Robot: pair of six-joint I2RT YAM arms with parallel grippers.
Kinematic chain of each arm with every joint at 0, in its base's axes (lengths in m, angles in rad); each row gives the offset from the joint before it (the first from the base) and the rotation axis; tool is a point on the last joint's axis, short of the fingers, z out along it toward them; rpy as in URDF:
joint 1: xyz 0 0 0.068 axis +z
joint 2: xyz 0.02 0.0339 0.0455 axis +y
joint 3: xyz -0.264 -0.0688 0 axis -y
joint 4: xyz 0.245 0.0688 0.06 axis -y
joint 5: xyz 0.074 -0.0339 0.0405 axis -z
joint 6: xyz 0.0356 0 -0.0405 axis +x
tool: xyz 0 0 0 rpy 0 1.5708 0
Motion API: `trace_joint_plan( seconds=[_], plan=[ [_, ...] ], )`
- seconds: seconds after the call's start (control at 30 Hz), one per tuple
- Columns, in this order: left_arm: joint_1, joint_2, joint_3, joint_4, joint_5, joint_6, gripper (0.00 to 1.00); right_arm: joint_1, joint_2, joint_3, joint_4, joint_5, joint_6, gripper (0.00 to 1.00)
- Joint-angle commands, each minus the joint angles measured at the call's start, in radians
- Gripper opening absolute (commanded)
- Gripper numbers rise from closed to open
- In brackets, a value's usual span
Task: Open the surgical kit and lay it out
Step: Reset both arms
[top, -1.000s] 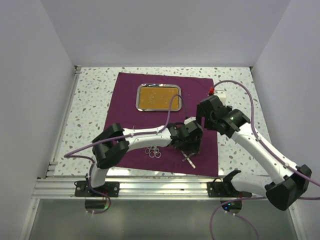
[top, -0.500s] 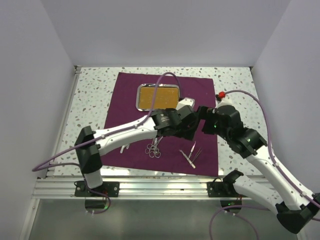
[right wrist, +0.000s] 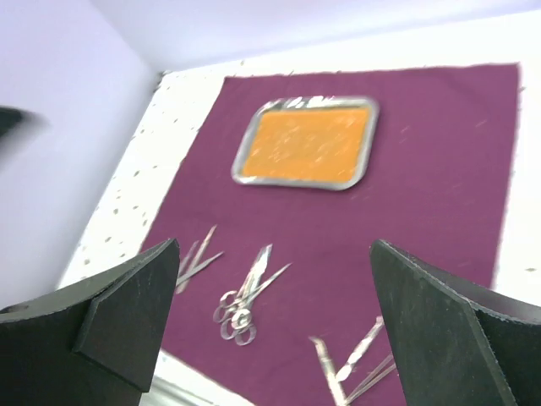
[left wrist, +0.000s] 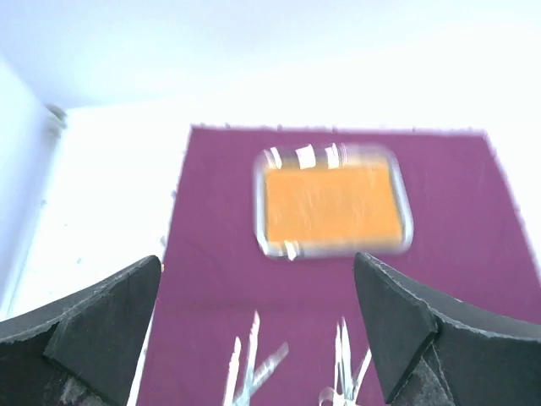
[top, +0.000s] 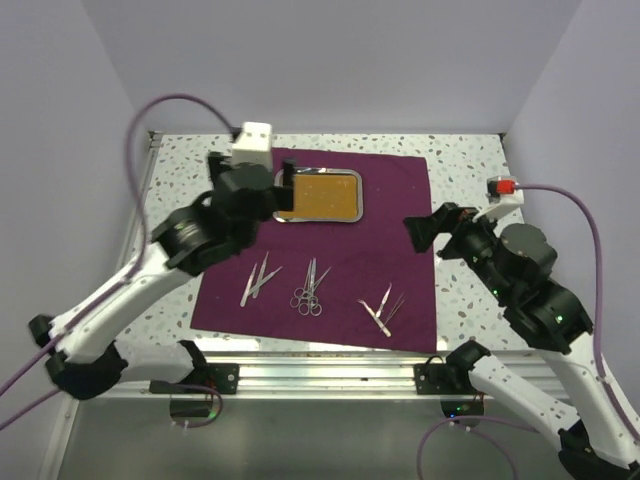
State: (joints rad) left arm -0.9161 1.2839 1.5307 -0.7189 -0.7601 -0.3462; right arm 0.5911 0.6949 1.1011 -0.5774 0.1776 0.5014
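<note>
Left tool [left wrist: 256, 260]: jaws spread wide, nothing betw. them; raised above the far-left part of the wrap, looking down on the tray (this wrist view is smeared).
Right tool [right wrist: 275, 245]: also spread wide and empty; up in the air near the wrap's right edge.
Cloth wrap [top: 395, 195]: maroon, opened flat on the speckled desk [top: 180, 175], near edge close to the arm bases.
Steel tray [top: 325, 171]: on the wrap's far half, open side up, amber inside, nothing in it that I can see.
Tweezers [top: 258, 281]: slim silver pcs on the wrap's near-left, lying close together.
Ring-handled scissors [top: 310, 291]: near side, mid-wrap, bunched w/ at least one more ring-handled pc (prob. forceps); touching or overlapping.
Crossed slim pieces [top: 383, 309]: near-right of the wrap; kind not clear, they overlap.
Step in hand: prob. clearing the arms away from the laid-out kit; task looks nearly or fully done.
Doing it well: take both arms up and back w/o dipping, so no finger catches the wrap and drags the instruments. Mind the purple cables [top: 165, 103] looping out at the sides. If tidying is wanted, the crossed grp at right is the one to separate: come from above, pinch one pc at mid-shaft, lift before sliding.
</note>
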Motion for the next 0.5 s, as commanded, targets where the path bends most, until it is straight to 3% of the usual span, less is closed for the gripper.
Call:
trace_joint_plan(
  seconds=[0.0, 0.27, 0.47],
  plan=[
    [0.000, -0.184, -0.023, 0.173, -0.245, 0.134, 1.00, -0.005, -0.008, 0.092, -0.098, 0.146, -0.162, 0.98],
    [0.000, -0.204, -0.044, 0.159, -0.312, 0.159, 0.99, -0.005, 0.086, 0.259, -0.073, 0.129, -0.242, 0.98],
    [0.002, -0.189, -0.050, 0.179, -0.311, 0.167, 1.00, -0.005, 0.095, 0.289, -0.075, 0.111, -0.248, 0.99]
  ],
)
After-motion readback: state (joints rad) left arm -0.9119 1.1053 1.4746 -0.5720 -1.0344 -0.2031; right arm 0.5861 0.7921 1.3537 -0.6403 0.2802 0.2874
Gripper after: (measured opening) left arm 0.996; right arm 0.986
